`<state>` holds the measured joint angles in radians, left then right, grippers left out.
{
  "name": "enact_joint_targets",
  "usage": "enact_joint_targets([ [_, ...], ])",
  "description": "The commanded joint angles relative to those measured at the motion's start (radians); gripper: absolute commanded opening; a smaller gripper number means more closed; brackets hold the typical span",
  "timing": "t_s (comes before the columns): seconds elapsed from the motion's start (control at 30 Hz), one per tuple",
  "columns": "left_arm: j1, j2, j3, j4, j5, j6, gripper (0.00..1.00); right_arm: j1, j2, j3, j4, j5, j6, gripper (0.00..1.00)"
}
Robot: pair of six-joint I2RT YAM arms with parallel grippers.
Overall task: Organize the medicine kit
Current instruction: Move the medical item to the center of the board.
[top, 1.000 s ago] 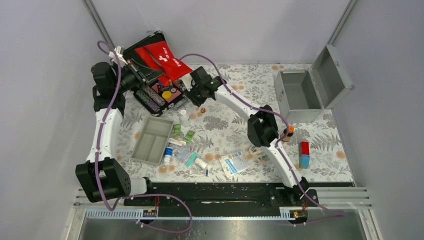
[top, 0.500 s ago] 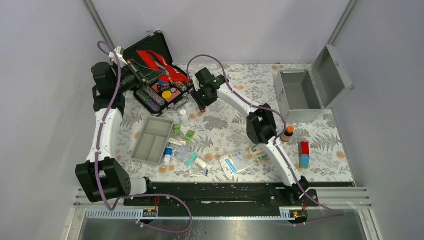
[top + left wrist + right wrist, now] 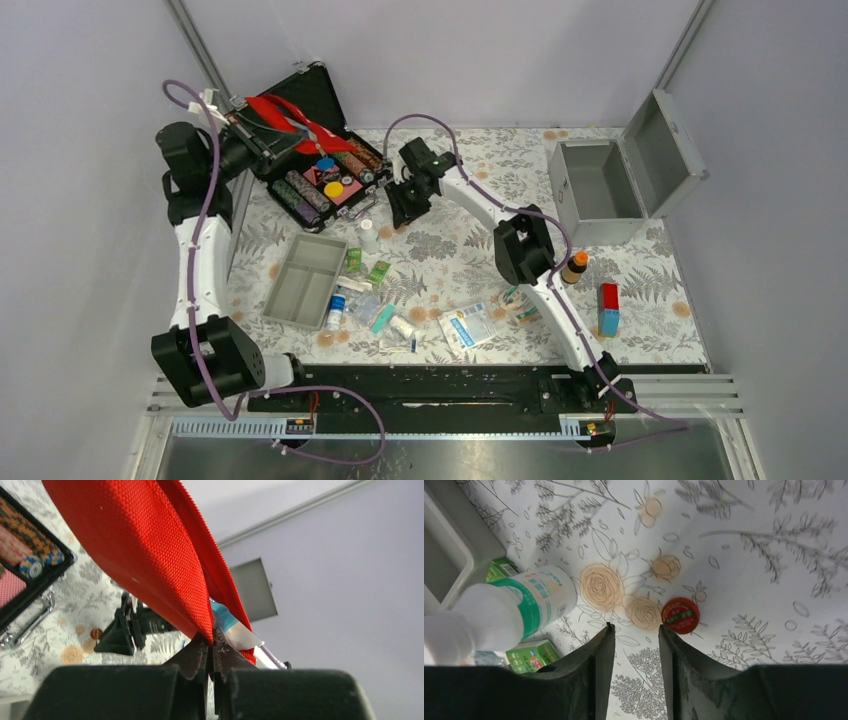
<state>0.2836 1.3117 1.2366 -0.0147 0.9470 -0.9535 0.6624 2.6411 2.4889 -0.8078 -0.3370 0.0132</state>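
The medicine kit point(image 3: 598, 192), a silver-grey metal box, stands at the far right with its hinged lid point(image 3: 664, 150) open; I see nothing inside. My left gripper point(image 3: 268, 130) is shut on the edge of the red first-aid pouch point(image 3: 290, 112) and holds it above the black case. In the left wrist view the pouch point(image 3: 145, 545) hangs from the closed jaws of the left gripper point(image 3: 212, 647), with a white-blue packet point(image 3: 235, 627) showing inside it. My right gripper point(image 3: 398, 210) is open and empty over the cloth, and it also shows in the right wrist view point(image 3: 635, 627).
A black foam-lined case point(image 3: 322, 178) of coloured chips lies at the back left. A small red tin point(image 3: 680, 615) and a white bottle point(image 3: 524, 605) lie beside the right fingers. A grey tray point(image 3: 303, 280), scattered packets point(image 3: 380, 312), a brown bottle point(image 3: 577, 265) and a red-blue box point(image 3: 608, 308) lie nearer.
My left gripper still holds the red pouch above the black case. My right gripper has drawn back from the pouch towards the near side.
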Motion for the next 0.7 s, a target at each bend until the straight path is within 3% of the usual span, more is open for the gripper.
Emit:
enact_joint_targets([
  [0.0,0.031,-0.013,0.136,0.021,0.016,-0.021,0.0,-0.043,-0.151,-0.141,0.177,-0.129,0.191,0.45],
  [0.23,0.03,-0.015,0.189,-0.092,0.022,0.013,0.0,-0.057,-0.122,-0.132,0.255,-0.117,0.247,0.57],
  [0.37,0.029,-0.036,0.146,-0.083,0.018,0.0,0.0,-0.084,-0.129,-0.257,0.466,-0.197,0.364,0.55],
  [0.67,0.031,-0.066,0.114,-0.117,-0.009,0.041,0.0,-0.131,-0.099,-0.32,0.577,-0.208,0.561,0.56],
])
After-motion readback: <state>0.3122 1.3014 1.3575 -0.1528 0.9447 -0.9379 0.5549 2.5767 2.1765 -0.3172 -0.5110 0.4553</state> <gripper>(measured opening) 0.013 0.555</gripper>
